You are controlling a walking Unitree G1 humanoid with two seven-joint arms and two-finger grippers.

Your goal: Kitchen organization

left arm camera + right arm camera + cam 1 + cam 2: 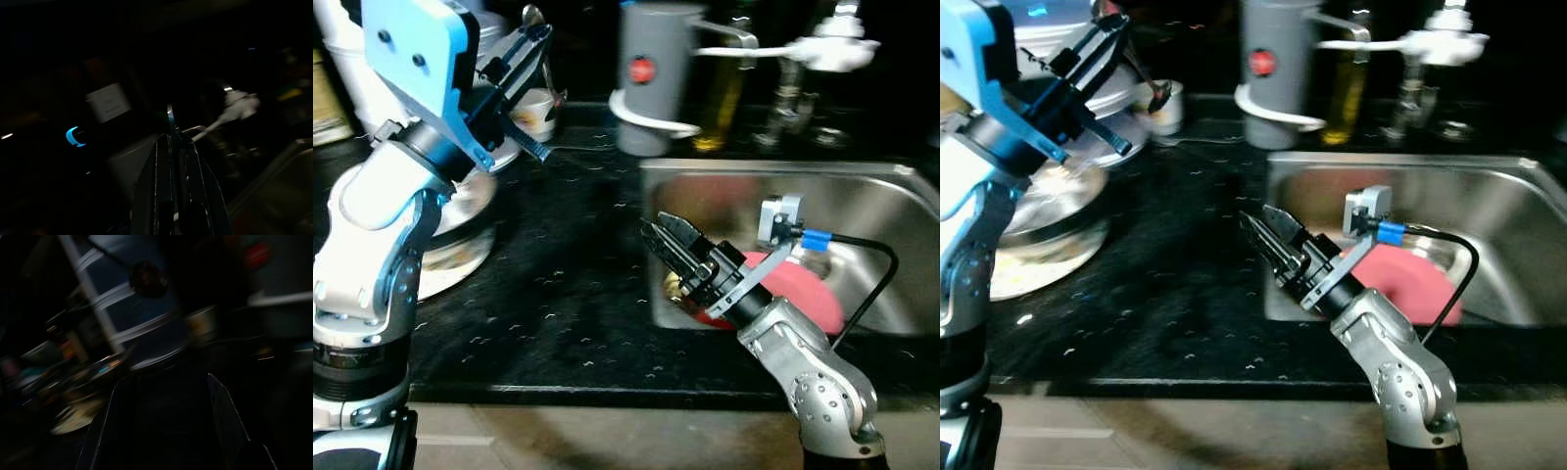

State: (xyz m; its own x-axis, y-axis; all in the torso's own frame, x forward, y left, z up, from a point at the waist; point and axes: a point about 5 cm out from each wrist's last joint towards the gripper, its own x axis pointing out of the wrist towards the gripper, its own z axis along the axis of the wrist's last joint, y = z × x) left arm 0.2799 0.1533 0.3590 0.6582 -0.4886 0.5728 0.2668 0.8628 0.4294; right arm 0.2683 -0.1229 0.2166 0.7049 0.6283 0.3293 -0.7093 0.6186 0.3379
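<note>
Grippers first: the left gripper (530, 47) is raised above the desk (558, 294), well to the left of the sink (891, 284), and its black fingers are clenched on a thin metal utensil, apparently a spoon (534, 17), whose rounded end rises just past the fingertips; in the left wrist view the fingers (161, 181) lie pressed together with a narrow metal edge standing between them. The right gripper (658, 238) hovers at the sink's left rim, pointing away from the basin over the dark counter; its jaws seem parted and hold nothing, and the right wrist view, though dark and smeared, shows its fingers (222, 416) spread with bare space between them. Beside the left gripper, further left of the sink, a stack of plates (460, 230) sits on the desk, the lower ones looking soiled. Behind that, a small white cup (536, 113) stands toward the back of the desk. Just behind the sink's left corner stands a grey appliance (651, 78) with a red button, a white cord looped at its foot. To its right, along the back edge of the sink, are a bottle of yellowish oil (720, 98) and the tap (822, 49) with its white spout. Inside the sink lies a pink plate (803, 294), partly hidden by the right arm, its cable curving over the basin.
</note>
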